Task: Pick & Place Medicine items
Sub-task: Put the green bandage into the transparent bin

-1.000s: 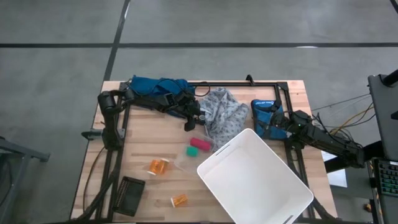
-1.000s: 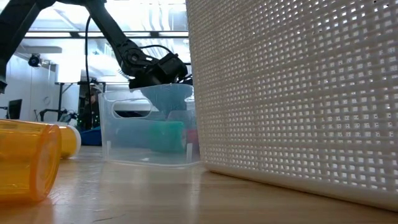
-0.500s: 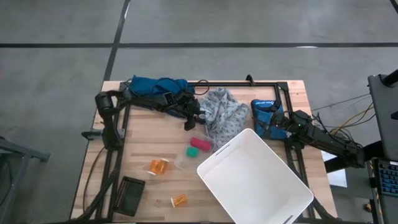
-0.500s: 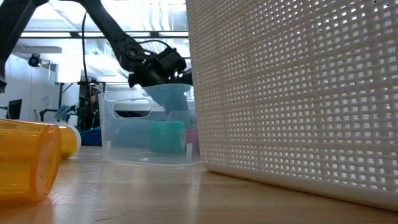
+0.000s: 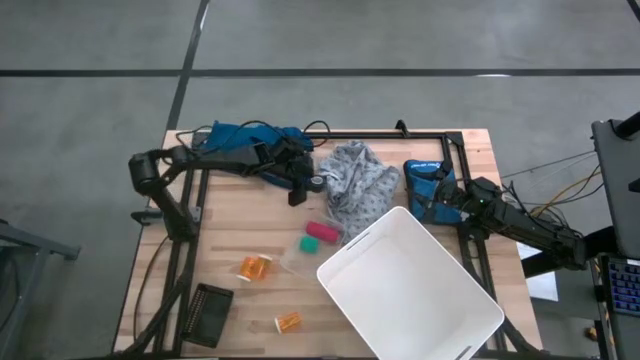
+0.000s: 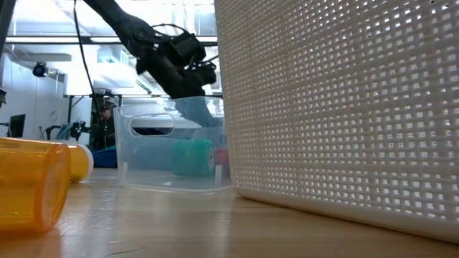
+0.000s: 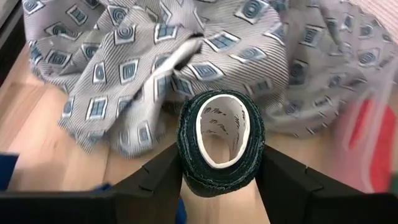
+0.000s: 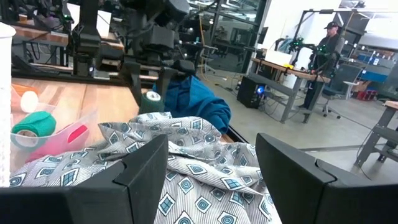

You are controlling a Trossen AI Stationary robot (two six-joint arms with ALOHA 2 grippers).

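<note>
My left gripper (image 5: pixel 303 187) hangs above the wood beside the grey patterned cloth (image 5: pixel 360 180), shut on a dark green bandage roll (image 7: pixel 221 140) with a white core. Two orange pill bottles (image 5: pixel 254 267) (image 5: pixel 288 321) lie on their sides at the near left; the low view shows one bottle (image 6: pixel 29 186) close up. My right gripper (image 8: pixel 211 168) waits open at the table's right, by a blue pouch (image 5: pixel 425 185), its fingers pointing toward the grey cloth. My left gripper pinches the roll between its two fingers, one on each side of its curved outer wall (image 7: pixel 186 158). The fingers slant downward from the table's left. The roll is lifted clear of the table, its hollow end turned toward the wrist camera.
A large white perforated basket (image 5: pixel 410 285) fills the near right. A clear tub (image 5: pixel 315 238) beside it holds a teal roll and a pink item. A blue cloth (image 5: pixel 250 135) lies at the far left, and a black ridged block (image 5: pixel 208 312) at the near left.
My left gripper has risen with the dark green roll and drawn back a little toward the table's far left, staying shut on it. The arm behind it has swung toward the left edge.
</note>
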